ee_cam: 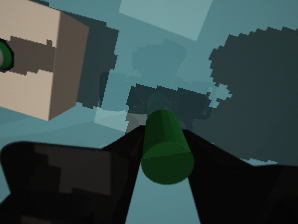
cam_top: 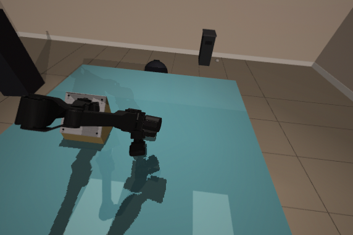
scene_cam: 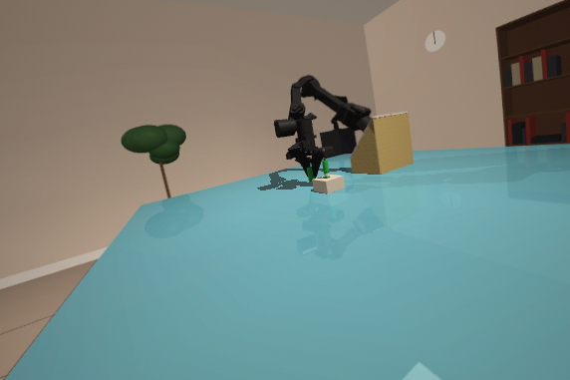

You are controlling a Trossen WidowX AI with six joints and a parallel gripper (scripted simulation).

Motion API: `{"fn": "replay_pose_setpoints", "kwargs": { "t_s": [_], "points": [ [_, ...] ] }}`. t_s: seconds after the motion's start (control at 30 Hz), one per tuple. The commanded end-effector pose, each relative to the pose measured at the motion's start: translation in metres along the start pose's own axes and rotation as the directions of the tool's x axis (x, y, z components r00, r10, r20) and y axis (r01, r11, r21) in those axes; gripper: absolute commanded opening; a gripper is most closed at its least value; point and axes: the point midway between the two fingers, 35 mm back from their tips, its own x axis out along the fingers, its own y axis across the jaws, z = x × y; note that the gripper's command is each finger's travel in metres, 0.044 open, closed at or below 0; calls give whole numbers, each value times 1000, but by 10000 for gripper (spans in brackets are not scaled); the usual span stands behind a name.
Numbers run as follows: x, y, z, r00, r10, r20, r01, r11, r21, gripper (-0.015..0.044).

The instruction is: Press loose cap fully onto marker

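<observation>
The green cap (scene_cam: 310, 174) (ee_cam: 167, 150) stands upright between my fingertips, low at the table. My gripper (scene_cam: 313, 176) (ee_cam: 162, 132) is shut on it, a finger on each side. The beige holder block (scene_cam: 328, 185) (ee_cam: 30, 50) sits on the table beside the gripper, left in the wrist view. The green marker (scene_cam: 326, 169) (ee_cam: 6, 55) stands upright in the block; only a bit of it shows at the wrist view's left edge. In the top view the arm hides the cap, marker and most of the block.
A yellow-sided wedge (cam_top: 106, 130) (scene_cam: 396, 146) with a pale top stands on the blue table (cam_top: 210, 142) (scene_cam: 249, 275) under and behind the arm. Dark shadows of the arm fall around the cap in the wrist view.
</observation>
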Motion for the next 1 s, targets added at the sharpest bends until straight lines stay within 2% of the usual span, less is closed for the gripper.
{"fn": "replay_pose_setpoints", "kwargs": {
  "t_s": [0.0,0.7,0.97],
  "points": [
    [-7,-1,2,1000,1,5,-1,1000,11,0],
    [-46,-3,-4,1000,6,-19,-5,999,34,0],
    [-55,12,9,1000,17,-9,-17,999,32,0]
  ]
}}
